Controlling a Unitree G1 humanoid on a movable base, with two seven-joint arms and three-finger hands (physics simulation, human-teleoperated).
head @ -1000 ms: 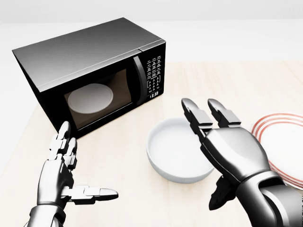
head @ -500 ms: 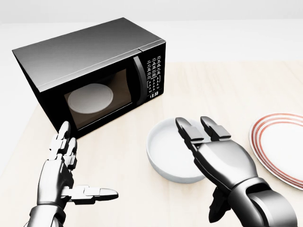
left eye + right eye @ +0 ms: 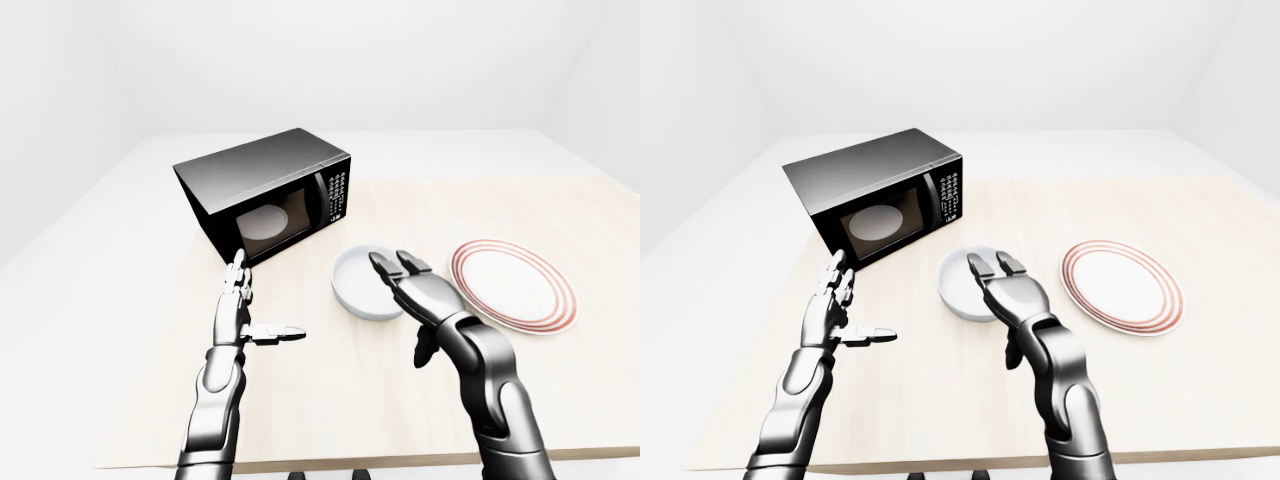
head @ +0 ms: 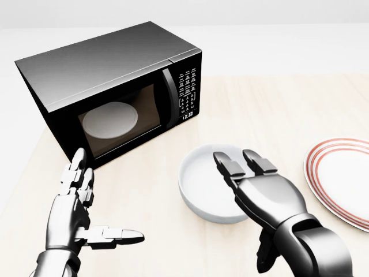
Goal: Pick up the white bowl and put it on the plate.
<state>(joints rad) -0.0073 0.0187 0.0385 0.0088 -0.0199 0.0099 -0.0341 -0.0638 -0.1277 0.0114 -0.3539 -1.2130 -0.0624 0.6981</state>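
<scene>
The white bowl sits on the pale wooden table in the middle of the head view. My right hand is open, palm down, over the bowl's right part, its fingers spread above the inside. The white plate with red rings lies flat at the right edge of the head view, apart from the bowl. My left hand is open and empty at the lower left, thumb pointing right, well left of the bowl.
A black microwave stands at the upper left of the head view, door shut, a white turntable plate behind its window. The table's near edge shows low in the left-eye view.
My right hand has moved down and left, from beside the plate to over the bowl's right part. The plate is now uncovered. The left hand has not moved.
</scene>
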